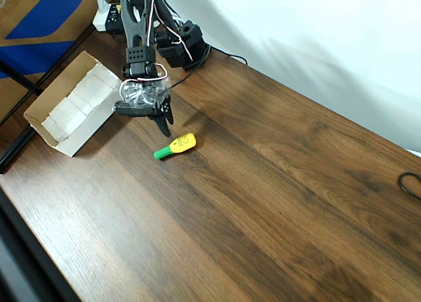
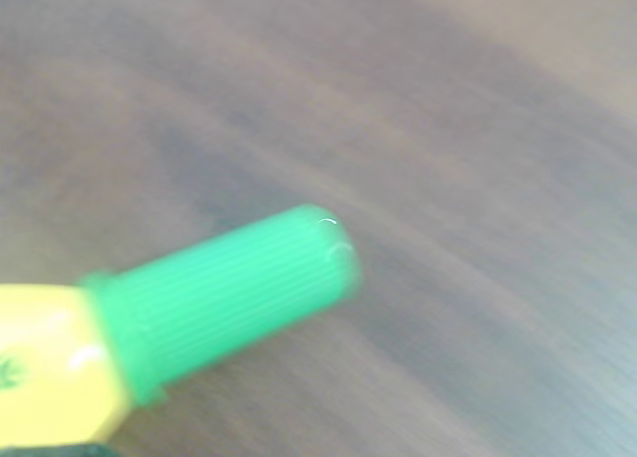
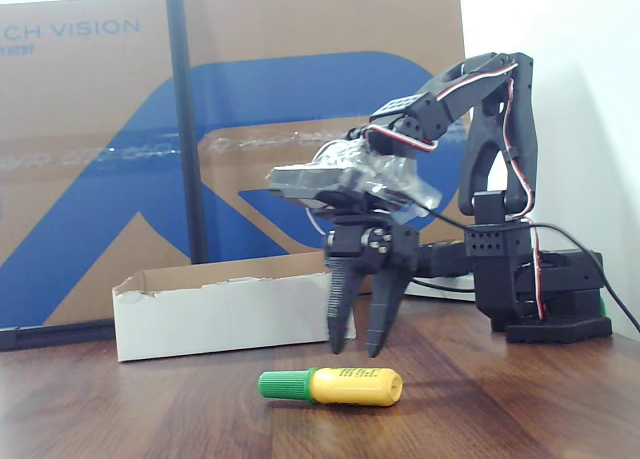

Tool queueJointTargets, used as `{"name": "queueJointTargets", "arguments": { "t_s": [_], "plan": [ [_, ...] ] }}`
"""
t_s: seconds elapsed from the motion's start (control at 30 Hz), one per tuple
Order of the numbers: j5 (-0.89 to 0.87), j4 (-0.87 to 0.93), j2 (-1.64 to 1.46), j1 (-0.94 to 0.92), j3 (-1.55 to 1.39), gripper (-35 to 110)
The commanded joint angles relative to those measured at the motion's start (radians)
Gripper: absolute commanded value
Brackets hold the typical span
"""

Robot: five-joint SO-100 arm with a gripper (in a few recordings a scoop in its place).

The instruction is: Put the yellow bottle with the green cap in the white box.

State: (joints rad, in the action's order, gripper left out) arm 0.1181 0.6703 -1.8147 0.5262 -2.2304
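Observation:
The yellow bottle with the green cap (image 1: 177, 145) lies on its side on the wooden table, cap pointing left in the fixed view (image 3: 335, 386). My gripper (image 3: 356, 352) hangs just behind and above it, fingers pointing down and apart, holding nothing; in the overhead view the gripper (image 1: 164, 127) is just up-left of the bottle. The wrist view is blurred and shows the bottle (image 2: 199, 308) close up at lower left, its green cap pointing right. The white box (image 1: 75, 104) stands open-topped to the left of the gripper, and behind the bottle at the left in the fixed view (image 3: 220, 319).
Blue-and-brown flat cardboard (image 3: 100, 159) leans behind the box. The arm's base (image 1: 184, 42) and its cables sit at the table's far edge. A black cable loop (image 1: 411, 183) lies at the right edge. Bare wood (image 1: 263, 203) stretches right of the bottle and toward the front.

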Motion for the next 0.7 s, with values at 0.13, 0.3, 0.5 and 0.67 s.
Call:
{"name": "queueJointTargets", "arguments": {
  "t_s": [0.13, 0.3, 0.5, 0.67],
  "plan": [
    [0.023, 0.032, -0.012, 0.066, 0.075, 20],
    [0.023, 0.043, 0.012, 0.058, 0.117, 21],
    [0.034, 0.057, 0.058, 0.023, 0.167, 21],
    [0.041, 0.057, 0.126, 0.000, 0.201, 22]
  ]
}}
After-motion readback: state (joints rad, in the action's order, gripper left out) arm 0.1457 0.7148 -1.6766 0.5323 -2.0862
